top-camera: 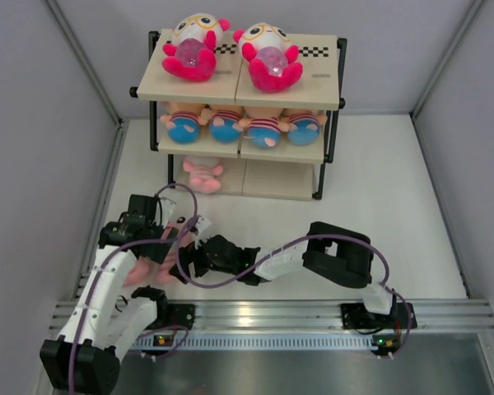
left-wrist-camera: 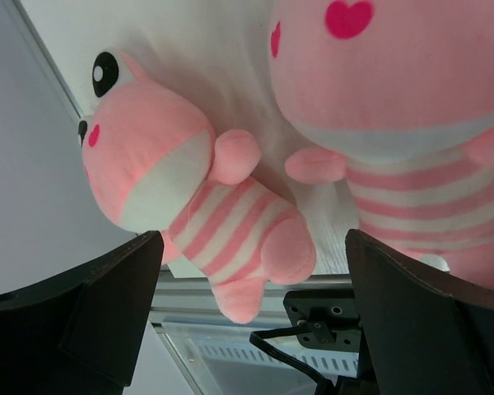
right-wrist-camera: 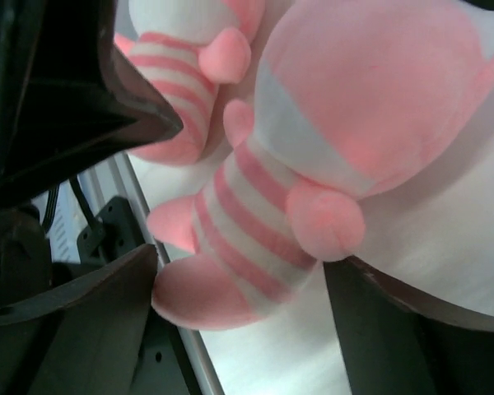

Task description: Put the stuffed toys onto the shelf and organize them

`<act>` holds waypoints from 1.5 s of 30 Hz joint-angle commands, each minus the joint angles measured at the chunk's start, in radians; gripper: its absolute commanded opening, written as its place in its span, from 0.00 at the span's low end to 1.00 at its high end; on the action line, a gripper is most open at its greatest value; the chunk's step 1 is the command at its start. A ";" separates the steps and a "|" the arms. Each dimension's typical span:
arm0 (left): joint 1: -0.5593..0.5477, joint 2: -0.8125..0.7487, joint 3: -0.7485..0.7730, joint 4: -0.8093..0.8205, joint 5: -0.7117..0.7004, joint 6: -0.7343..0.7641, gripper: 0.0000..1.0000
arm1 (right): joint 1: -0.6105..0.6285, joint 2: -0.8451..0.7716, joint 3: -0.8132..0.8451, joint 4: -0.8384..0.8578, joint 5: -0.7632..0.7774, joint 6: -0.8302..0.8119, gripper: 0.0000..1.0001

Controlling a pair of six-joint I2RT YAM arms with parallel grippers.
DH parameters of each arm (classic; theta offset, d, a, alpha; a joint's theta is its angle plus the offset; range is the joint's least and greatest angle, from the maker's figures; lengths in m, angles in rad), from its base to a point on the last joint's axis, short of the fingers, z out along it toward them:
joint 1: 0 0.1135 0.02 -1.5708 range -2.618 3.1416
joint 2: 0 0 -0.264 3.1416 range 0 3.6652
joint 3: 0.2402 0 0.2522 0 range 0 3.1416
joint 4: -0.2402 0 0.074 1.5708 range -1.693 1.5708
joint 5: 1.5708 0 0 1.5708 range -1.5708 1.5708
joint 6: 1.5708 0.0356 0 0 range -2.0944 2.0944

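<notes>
**Shelf partly filled, both arms gathered at the near left**

Two white-and-magenta toys (top-camera: 193, 45) were seen lying side by side on the top board of the shelf (top-camera: 321, 70). Four peach toys (top-camera: 263, 130) in striped shirts were lined up along the middle board. One pink striped toy (top-camera: 203, 174) was laid at the left of the bottom board. On the white table (top-camera: 379, 189), the left gripper (top-camera: 174, 240) and right gripper (top-camera: 181, 267) were seen close together over a pink toy (top-camera: 140, 270), which was largely hidden beneath the arms.

Shelf (top-camera: 323, 78) far on table (top-camera: 395, 206): top toys (top-camera: 192, 49) paired, middle toys (top-camera: 230, 123) in row, bottom toy (top-camera: 202, 174) left; loose toys (left-wrist-camera: 206, 214) front-left
</notes>
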 commanded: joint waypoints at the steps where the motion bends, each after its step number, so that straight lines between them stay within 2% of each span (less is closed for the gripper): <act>1: -0.004 -0.001 0.031 0.036 0.028 0.019 0.98 | 0.028 0.044 0.083 -0.032 0.041 0.026 0.79; 3: -0.004 -0.010 0.023 0.034 0.020 0.022 0.99 | 0.028 0.061 0.082 -0.020 0.038 0.042 0.70; 4: -0.004 -0.016 0.020 0.034 0.014 0.022 0.99 | 0.026 0.061 0.079 -0.020 0.034 0.045 0.58; 7: -0.004 -0.027 0.020 0.036 0.003 0.027 0.99 | 0.028 0.055 0.070 -0.028 0.024 0.048 0.42; 10: -0.004 -0.028 0.026 0.034 0.007 0.019 0.99 | 0.026 0.038 0.053 -0.052 0.026 0.051 0.35; 12: -0.004 -0.027 0.030 0.033 0.013 0.013 0.99 | 0.026 0.029 0.041 -0.054 0.032 0.063 0.26; 13: -0.004 -0.028 0.030 0.033 0.014 0.012 0.99 | 0.026 0.026 0.019 -0.051 0.037 0.069 0.15; 15: -0.004 -0.033 0.031 0.034 0.011 0.008 0.99 | 0.026 -0.009 -0.013 -0.041 0.052 0.092 0.00; 19: -0.004 -0.051 0.052 0.028 -0.003 0.013 0.99 | 0.020 -0.167 -0.168 -0.058 0.150 0.106 0.00; 25: -0.004 -0.039 0.094 0.013 0.023 -0.002 0.98 | 0.005 -0.469 -0.350 -0.231 0.270 0.072 0.00; 27: -0.004 -0.028 0.094 0.014 0.025 0.001 0.99 | -0.023 -0.559 -0.402 -0.296 0.316 0.072 0.00; 30: -0.004 -0.019 0.097 0.014 0.022 0.001 0.98 | -0.103 -0.669 -0.471 -0.305 0.324 0.069 0.00; 32: -0.004 -0.021 0.096 0.014 0.020 0.002 0.98 | -0.188 -0.695 -0.484 -0.298 0.308 0.045 0.00; 35: -0.004 -0.016 0.100 0.014 0.019 -0.001 0.99 | -0.274 -0.686 -0.452 -0.270 0.302 -0.114 0.00; 39: -0.004 -0.010 0.100 0.013 0.014 0.001 0.99 | -0.347 -0.596 -0.317 -0.273 0.276 -0.234 0.00; 45: -0.004 -0.005 0.099 0.016 0.005 0.005 0.99 | -0.466 -0.442 -0.174 -0.253 0.206 -0.270 0.00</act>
